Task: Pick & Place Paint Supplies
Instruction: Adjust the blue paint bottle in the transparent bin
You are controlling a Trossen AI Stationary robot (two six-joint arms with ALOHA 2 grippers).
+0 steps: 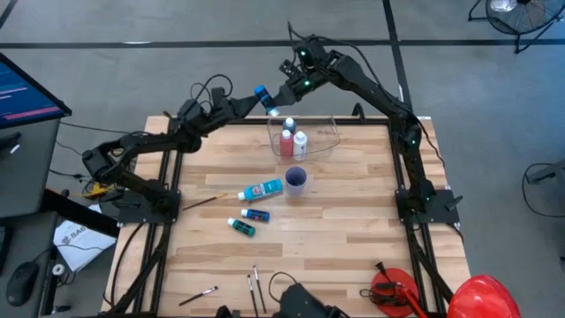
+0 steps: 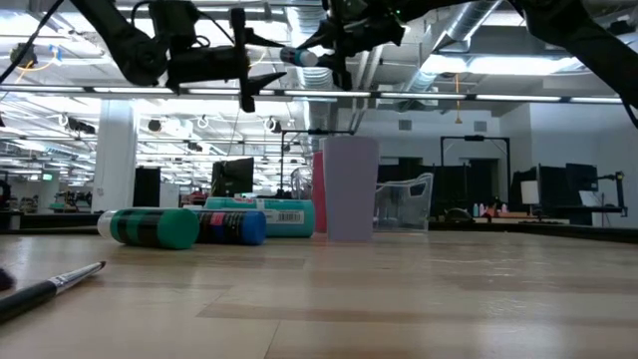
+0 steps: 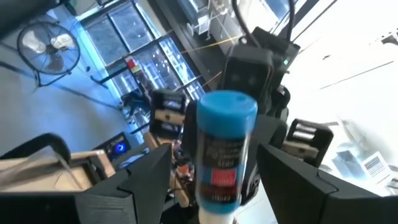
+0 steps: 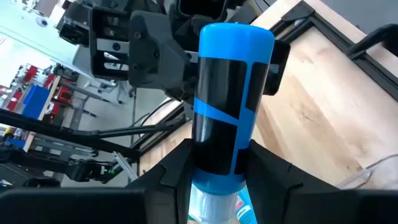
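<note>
The table (image 1: 353,221) carries most of the paint supplies, and the clear tub (image 1: 331,137) on it serves as the landmark here. Above and just beyond the tub's left corner, both arms meet in the air around one blue bottle (image 1: 262,94). The right gripper (image 1: 279,107) has its jaws closed snugly on the bottle near its white cap, as the right wrist view shows, with the blue body (image 4: 227,106) sticking out past them. The left gripper (image 1: 250,100) stands around the bottle's other end with its jaws spread wider than the bottle (image 3: 221,149); gaps show on both sides, so it appears to hold nothing. The main risk, as I judge it, is that the bottle hangs outside the tub's rim: if the right jaws let go now, it would drop onto the table or off the far edge. Its long body could also pivot in a grip so near one end. A move by either arm could knock the open left jaws against it. Inside the tub stand a red bottle (image 1: 287,141) and a white bottle (image 1: 300,141), which a careless drop could topple. In front of the tub lie a purple cup (image 1: 296,180), a light blue tube (image 1: 262,190), a small blue bottle (image 1: 255,214), a teal bottle (image 1: 241,227) and brushes (image 1: 254,284).
</note>
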